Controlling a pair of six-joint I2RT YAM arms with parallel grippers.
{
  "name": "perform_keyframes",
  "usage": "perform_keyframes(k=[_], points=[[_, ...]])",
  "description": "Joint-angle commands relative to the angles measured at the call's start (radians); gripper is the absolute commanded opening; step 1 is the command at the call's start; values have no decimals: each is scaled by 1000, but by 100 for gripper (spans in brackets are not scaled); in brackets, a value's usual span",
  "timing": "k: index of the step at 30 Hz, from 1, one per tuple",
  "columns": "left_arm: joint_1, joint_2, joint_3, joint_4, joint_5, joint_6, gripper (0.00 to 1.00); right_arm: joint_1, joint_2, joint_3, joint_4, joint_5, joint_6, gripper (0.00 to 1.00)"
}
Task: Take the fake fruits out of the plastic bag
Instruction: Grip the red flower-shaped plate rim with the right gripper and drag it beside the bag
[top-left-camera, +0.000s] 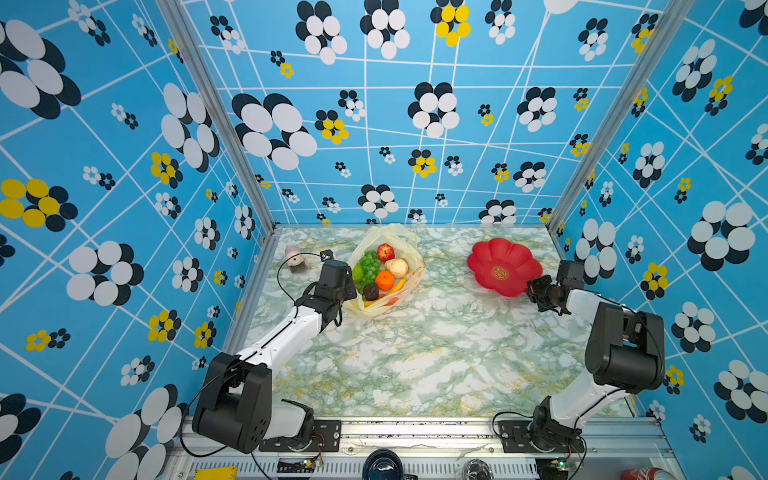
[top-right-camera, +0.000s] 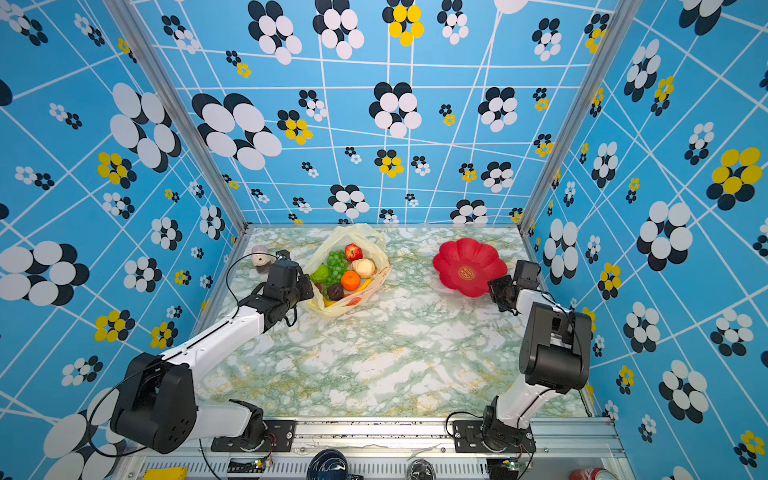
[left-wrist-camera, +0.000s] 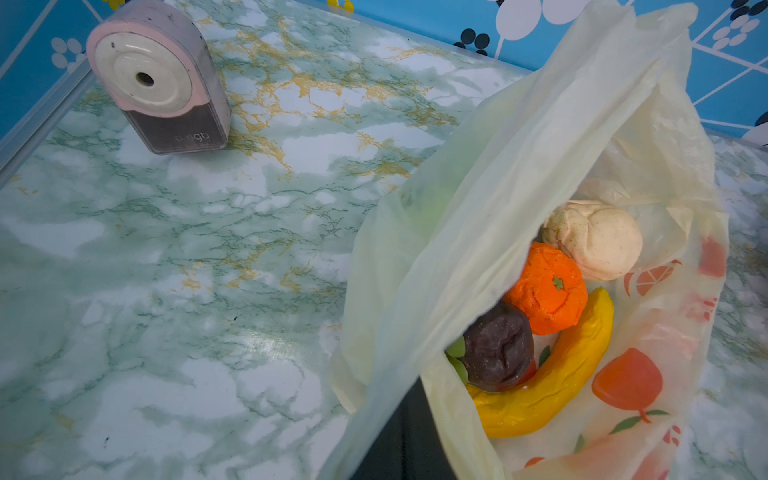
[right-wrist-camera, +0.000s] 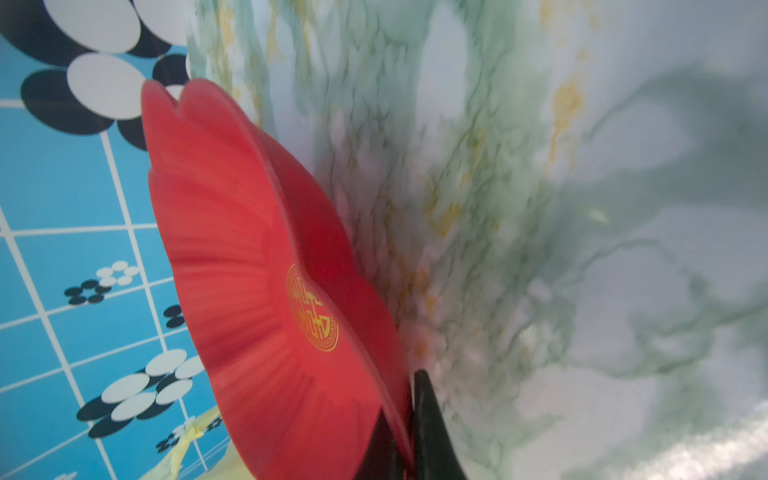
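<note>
- Thin, crinkly pale-yellow film makes the plastic bag (top-left-camera: 413, 255) limp and slippery; it lies open-mouthed by the far edge of the tabletop (top-left-camera: 415, 353), left of the middle, and will likely slump unless its rim is held up
- On the bag's near-left rim the left jaws are pressed together, with film draped over them in the left wrist view
- Inside, the fruits (top-left-camera: 370, 291) look like light, hard, smooth plastic: the orange (top-left-camera: 385, 281), apple (top-left-camera: 386, 252) and cream bulb (top-left-camera: 397, 267) are round and may roll or squirt out of a pinch, so take them across the widest part
- Knobbly grape bunch (top-left-camera: 369, 266) and slim banana (left-wrist-camera: 557, 374) should be the easiest holds, the banana across its middle
- Near the right edge, well apart from the bag, the right jaws pinch the rim of the stiff red plate (top-left-camera: 503, 257)
</note>
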Motion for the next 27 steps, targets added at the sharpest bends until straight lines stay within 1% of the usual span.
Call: perform_keyframes(k=[1,3,7,14,19,22,24,27], points=[[-15,-28,-46,-34,-24,-53,0,48,-101,-63,-27,-80,-56,5],[-21,-47,-79,-17,-23,-56,0,76,-159,-112,-39,-104,-77,5],[-26,-78,-111,21,-38,-44,0,127,-248,-153,-121,-144,-135,4],[-26,-98,-124,25,-70,-24,0,253,-391,-206,-280,-133,-225,4],[-25,-92,-122,27,-76,-12,0,324,-454,-297,-274,-121,-219,5],[-25,-82,-119,24,-82,-7,0,365,-453,-330,-263,-131,-229,5],[-26,-82,-121,24,-83,-5,0,415,-458,-344,-272,-110,-235,4],[-26,-83,-124,28,-89,-3,0,460,-478,-374,-263,-82,-229,4]])
